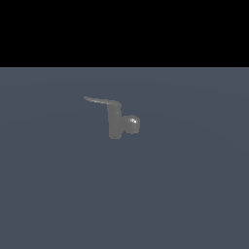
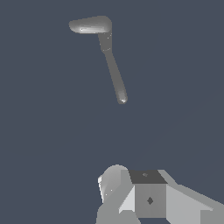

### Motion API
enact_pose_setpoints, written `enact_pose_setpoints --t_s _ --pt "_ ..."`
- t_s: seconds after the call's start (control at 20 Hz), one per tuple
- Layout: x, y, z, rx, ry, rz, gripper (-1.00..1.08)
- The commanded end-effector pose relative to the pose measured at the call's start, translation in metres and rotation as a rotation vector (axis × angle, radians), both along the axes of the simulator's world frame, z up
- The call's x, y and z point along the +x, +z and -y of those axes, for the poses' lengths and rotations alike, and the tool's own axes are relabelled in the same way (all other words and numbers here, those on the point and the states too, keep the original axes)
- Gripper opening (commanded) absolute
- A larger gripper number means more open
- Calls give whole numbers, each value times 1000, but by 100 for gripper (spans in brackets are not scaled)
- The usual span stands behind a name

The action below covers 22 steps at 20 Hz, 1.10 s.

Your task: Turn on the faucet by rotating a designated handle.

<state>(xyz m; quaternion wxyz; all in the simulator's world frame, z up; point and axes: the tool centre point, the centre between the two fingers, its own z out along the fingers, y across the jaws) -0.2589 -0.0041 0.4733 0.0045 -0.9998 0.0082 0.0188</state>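
- A small dull-grey metallic faucet (image 1: 115, 124) with an upright cylindrical body stands on the flat slate-blue surface (image 1: 185, 194), near the middle of the exterior view.
- Its stubby rounded spout (image 1: 132, 124) points to the exterior view's right.
- The thin, flat grey lever handle (image 1: 101, 101) reaches from the body's top toward the exterior view's left.
- In the wrist view the pale grey gripper (image 2: 131, 192) sits well apart from the handle (image 2: 114, 75); whether it is spread or closed cannot be told.

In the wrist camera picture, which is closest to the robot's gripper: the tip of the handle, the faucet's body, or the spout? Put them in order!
Going by the wrist view, from the gripper:
1. The handle, whose rounded tip points toward the gripper.
2. The faucet body, where the handle joins.
3. The spout, sticking out sideways at the far end.
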Motion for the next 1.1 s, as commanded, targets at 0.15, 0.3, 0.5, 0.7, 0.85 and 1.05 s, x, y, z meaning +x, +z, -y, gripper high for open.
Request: enact_pose_setpoints --t_s 0.15,0.3,0.5,0.7,0.85,1.05 --pt "0 1 2 -7 4 2 -100" --pt "1 5 6 -25 14 6 -100" --pt "2 7 9 -37 21 8 -100" --pt "3 6 8 -34 15 8 -100" --pt "8 6 7 -31 1 8 -100" --pt "20 5 5 -25 -31 9 -100"
